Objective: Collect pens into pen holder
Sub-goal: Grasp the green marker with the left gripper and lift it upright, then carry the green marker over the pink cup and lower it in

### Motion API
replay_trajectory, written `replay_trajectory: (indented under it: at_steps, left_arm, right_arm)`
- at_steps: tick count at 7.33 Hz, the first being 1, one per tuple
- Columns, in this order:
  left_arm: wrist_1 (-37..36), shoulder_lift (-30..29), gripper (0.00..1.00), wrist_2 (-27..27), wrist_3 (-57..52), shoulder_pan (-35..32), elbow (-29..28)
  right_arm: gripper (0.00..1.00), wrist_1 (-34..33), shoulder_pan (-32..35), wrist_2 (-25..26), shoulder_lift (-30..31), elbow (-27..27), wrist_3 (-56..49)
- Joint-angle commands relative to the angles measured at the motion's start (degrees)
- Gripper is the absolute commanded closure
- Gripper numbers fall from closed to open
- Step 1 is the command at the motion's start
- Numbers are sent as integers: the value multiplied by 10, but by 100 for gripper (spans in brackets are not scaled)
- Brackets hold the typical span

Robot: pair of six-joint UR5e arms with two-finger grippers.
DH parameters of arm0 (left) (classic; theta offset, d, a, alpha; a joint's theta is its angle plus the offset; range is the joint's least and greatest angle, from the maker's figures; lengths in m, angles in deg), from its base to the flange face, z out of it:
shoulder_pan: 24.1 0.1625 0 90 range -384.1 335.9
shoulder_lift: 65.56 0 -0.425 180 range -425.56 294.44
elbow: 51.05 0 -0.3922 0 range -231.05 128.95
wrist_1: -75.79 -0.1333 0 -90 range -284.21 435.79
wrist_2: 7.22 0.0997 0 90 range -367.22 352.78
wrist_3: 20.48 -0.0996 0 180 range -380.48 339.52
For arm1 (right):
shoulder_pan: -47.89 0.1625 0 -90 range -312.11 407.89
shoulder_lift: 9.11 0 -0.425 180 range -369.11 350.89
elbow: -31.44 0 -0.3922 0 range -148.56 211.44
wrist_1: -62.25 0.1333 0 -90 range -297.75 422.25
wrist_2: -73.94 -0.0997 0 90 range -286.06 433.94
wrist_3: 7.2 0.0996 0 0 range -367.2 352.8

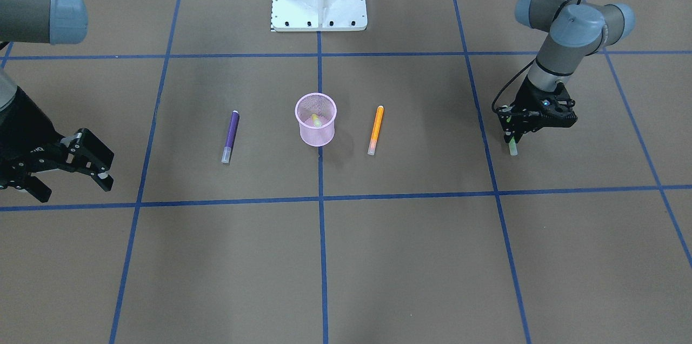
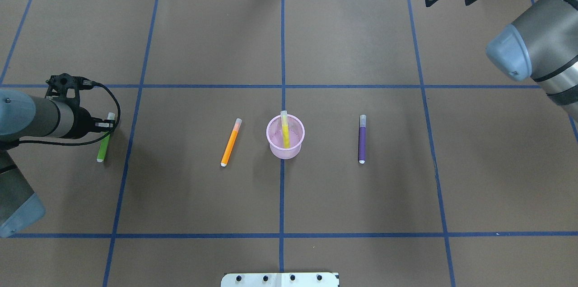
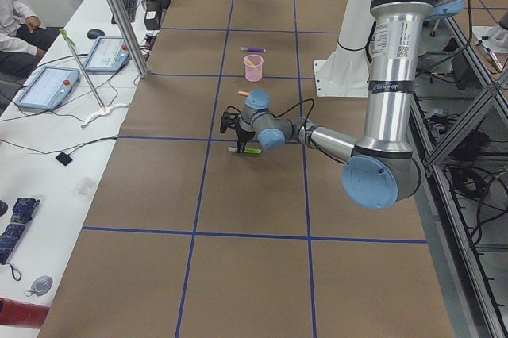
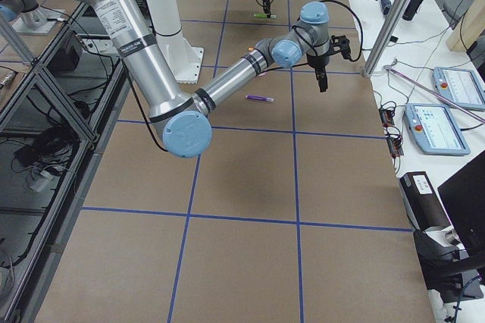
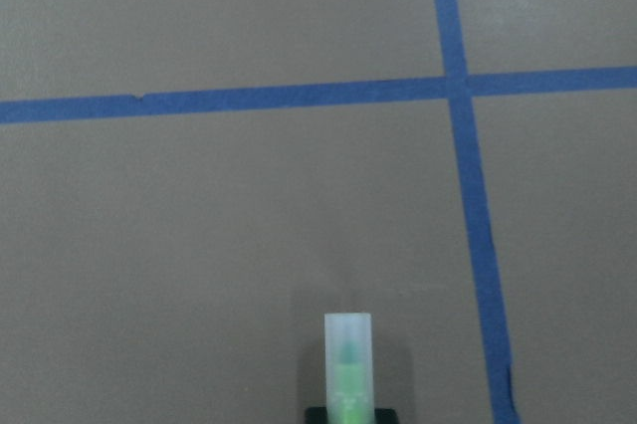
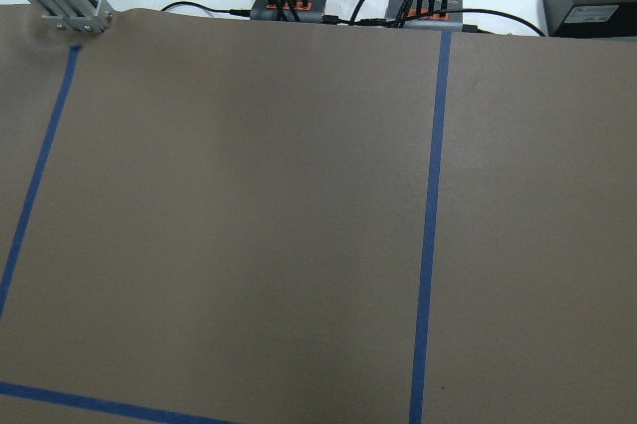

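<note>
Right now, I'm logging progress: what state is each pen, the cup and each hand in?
Cup: upright, yellow pen inside.
Orange pen: lying flat, outside cup.
Purple pen: lying flat, outside cup.
Green pen: at left hand, grip unclear.
Right hand: open, empty.

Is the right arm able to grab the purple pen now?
Probably yes: the purple pen lies flat, nothing near it, on that arm's side of the pink cup, and the right gripper is open, empty.
</note>
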Motion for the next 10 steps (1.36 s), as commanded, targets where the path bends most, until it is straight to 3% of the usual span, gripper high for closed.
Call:
replay_trajectory:
  at_steps: [1,3,4,6,8,10]
  left_arm:
    - [15,-47,100,63,-107,-1,40]
    - [65,-112,100,64,-132,13,33]
    - [129,-121,100,82,-136,45,29]
    - [294,-150,100,145,-146,108,-4]
    - [328,-207,100,233,-216,184,-20]
    - [395,-284,100,283,-221,198,-122]
  right_arm:
    - [0,10,0,-1,16,4,-1]
    - [0,19,0,0,23,5,-1]
    - [0,19,0,1,23,7,-1]
    - [0,19,0,1,24,9,-1]
    - [0,19,-1,3,22,9,0]
    - [0,19,-1,3,23,11,-1]
